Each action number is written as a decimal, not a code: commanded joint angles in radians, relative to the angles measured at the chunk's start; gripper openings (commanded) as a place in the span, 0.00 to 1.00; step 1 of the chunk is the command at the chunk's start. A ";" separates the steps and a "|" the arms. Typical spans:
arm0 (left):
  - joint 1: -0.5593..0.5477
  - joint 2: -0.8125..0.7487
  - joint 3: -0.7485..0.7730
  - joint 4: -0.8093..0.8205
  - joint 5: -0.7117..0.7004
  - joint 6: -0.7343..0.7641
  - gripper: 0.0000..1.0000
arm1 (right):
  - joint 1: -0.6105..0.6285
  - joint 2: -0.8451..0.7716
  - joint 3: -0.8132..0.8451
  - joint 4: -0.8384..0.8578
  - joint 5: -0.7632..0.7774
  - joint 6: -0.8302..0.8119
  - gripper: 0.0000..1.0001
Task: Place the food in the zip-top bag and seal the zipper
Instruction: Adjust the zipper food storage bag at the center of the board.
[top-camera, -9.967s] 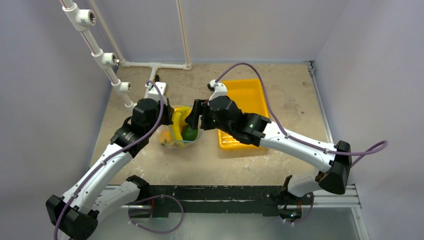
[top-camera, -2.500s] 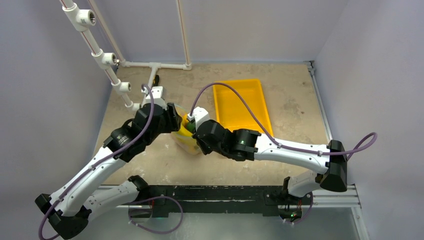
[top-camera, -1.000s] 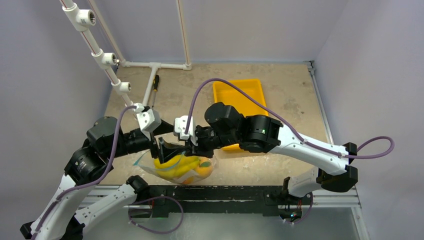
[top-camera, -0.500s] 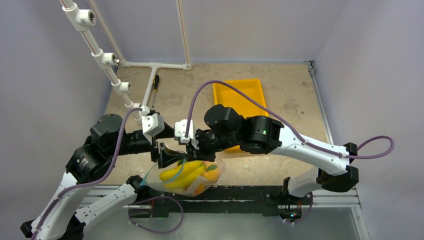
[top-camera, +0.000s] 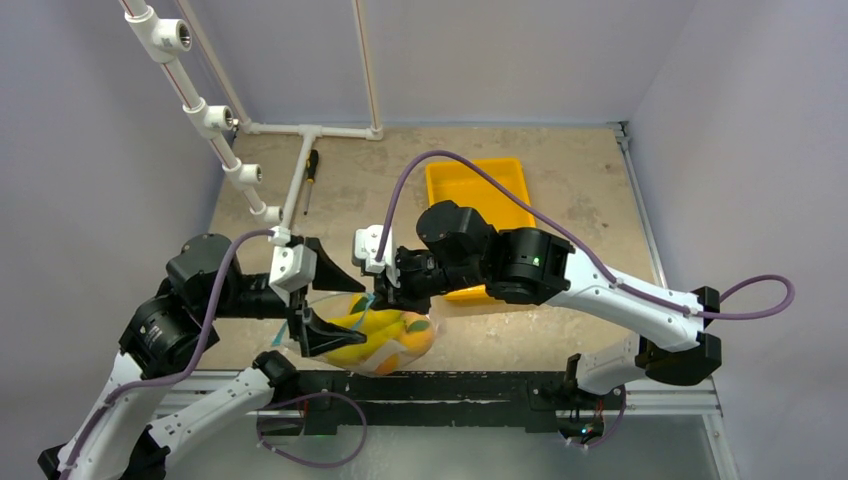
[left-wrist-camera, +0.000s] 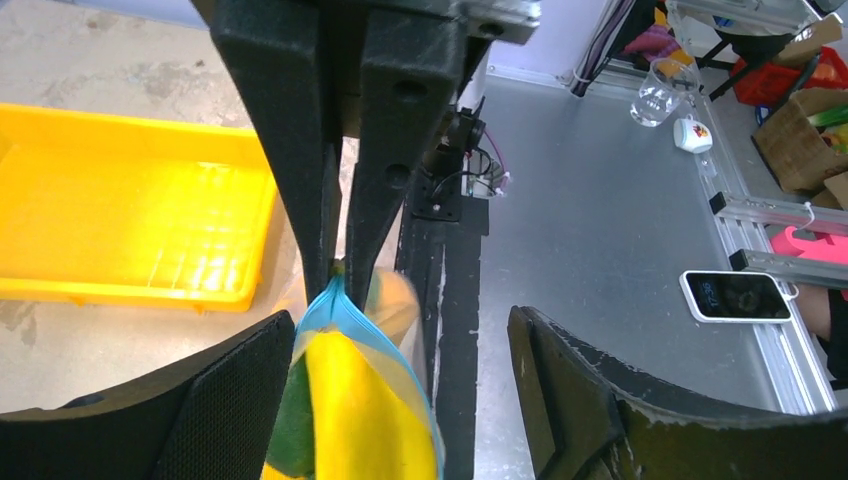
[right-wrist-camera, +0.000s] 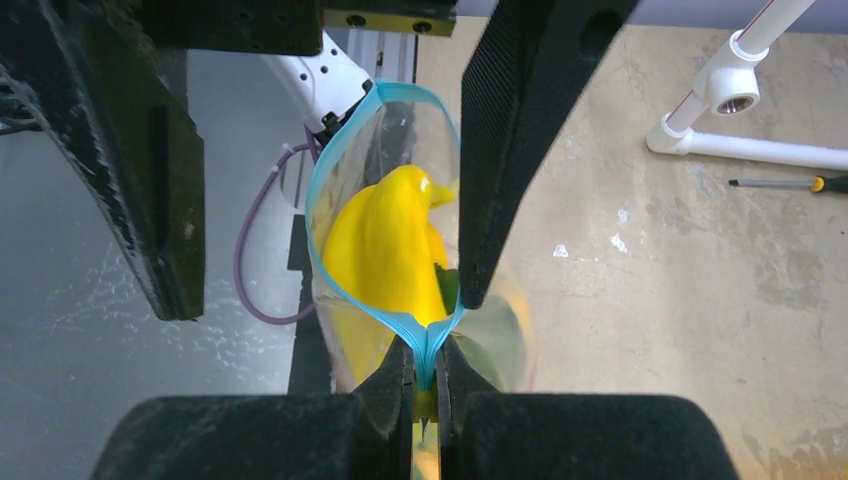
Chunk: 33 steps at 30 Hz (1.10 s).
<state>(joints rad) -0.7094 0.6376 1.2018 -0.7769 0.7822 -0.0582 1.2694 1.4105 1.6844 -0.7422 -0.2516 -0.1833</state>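
Note:
The zip-top bag (top-camera: 378, 338) hangs above the table's near edge, holding the food: a yellow banana (right-wrist-camera: 385, 240), a dark green piece (left-wrist-camera: 292, 440) and orange bits. My right gripper (right-wrist-camera: 427, 350) (top-camera: 381, 295) is shut on one end of the teal-blue zipper (right-wrist-camera: 322, 200). From that pinch the strip gapes into an open loop. My left gripper (left-wrist-camera: 400, 320) (top-camera: 355, 312) is open. Its fingers (right-wrist-camera: 520, 130) stand on either side of the bag's mouth, one of them close against the strip.
The yellow tray (top-camera: 480, 185) (left-wrist-camera: 120, 220) lies on the table behind the right arm. A screwdriver (top-camera: 310, 165) (right-wrist-camera: 780, 183) lies at the back left beside white pipes (top-camera: 215, 120). The black base rail (top-camera: 450, 385) runs below the bag.
The left gripper has risen and moved toward the table's near edge and its jaws have opened wide round the bag. The right gripper keeps its pinch on the zipper end.

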 joint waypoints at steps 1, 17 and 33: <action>-0.002 0.036 -0.031 0.009 -0.040 0.012 0.78 | -0.001 -0.035 0.035 0.101 0.003 0.005 0.00; -0.002 0.061 -0.083 0.044 -0.074 -0.008 0.77 | -0.001 -0.032 0.038 0.108 -0.004 0.033 0.00; -0.002 0.058 -0.019 -0.075 -0.225 0.006 0.44 | -0.001 0.003 0.135 0.062 0.074 0.081 0.00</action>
<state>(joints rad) -0.7094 0.6987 1.1408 -0.8230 0.6014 -0.0639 1.2694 1.4353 1.7844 -0.7475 -0.1921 -0.1162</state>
